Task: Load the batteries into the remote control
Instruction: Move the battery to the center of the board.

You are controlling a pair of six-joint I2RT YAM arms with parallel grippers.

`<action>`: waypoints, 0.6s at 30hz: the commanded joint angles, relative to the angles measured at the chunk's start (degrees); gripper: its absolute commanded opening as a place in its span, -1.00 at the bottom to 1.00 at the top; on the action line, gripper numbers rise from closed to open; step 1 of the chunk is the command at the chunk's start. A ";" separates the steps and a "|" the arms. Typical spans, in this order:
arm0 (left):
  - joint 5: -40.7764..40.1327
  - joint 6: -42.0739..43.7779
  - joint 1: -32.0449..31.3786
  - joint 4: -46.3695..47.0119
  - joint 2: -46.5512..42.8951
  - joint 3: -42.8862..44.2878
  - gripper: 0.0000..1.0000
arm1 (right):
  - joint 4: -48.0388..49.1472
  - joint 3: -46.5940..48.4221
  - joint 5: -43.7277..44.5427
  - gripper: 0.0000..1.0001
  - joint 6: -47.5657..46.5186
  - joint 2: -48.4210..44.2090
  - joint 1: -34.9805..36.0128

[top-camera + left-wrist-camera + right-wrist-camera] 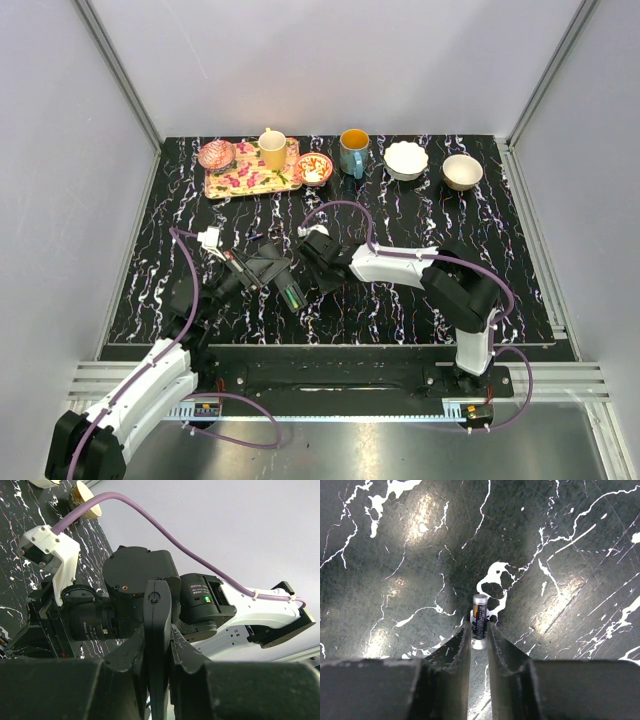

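My left gripper point(157, 630) is shut on the remote control point(156, 605), a slim black bar held on edge between the pads. In the top view the left gripper point(262, 266) holds the remote point(284, 286) well above the table, and a green patch shows at the remote's near end point(293, 297). My right gripper point(479, 627) is closing on one battery point(480, 612), a small dark cylinder with an orange stripe and a silver end, poking out past the fingertips above the marbled table. In the top view the right gripper point(318, 252) sits close to the right of the remote.
Along the table's back edge stand a floral tray point(250, 178) with a pink bowl point(216, 154) and a yellow cup point(272, 148), a small red bowl point(314, 167), a teal mug point(353, 152), a white bowl point(406, 159) and a tan bowl point(462, 171).
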 commanded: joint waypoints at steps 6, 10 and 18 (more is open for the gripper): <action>-0.60 0.22 -0.03 3.21 -0.03 -0.12 -1.00 | -1.67 -1.66 3.42 -1.00 4.12 1.01 -0.72; -0.25 0.57 -0.20 4.26 0.84 -0.21 -1.00 | -0.97 -4.73 3.34 -1.00 5.79 -3.37 -4.32; 0.98 -0.84 -0.11 10.06 6.64 0.14 -1.00 | -3.24 -4.74 6.31 -1.00 1.23 -6.03 -10.83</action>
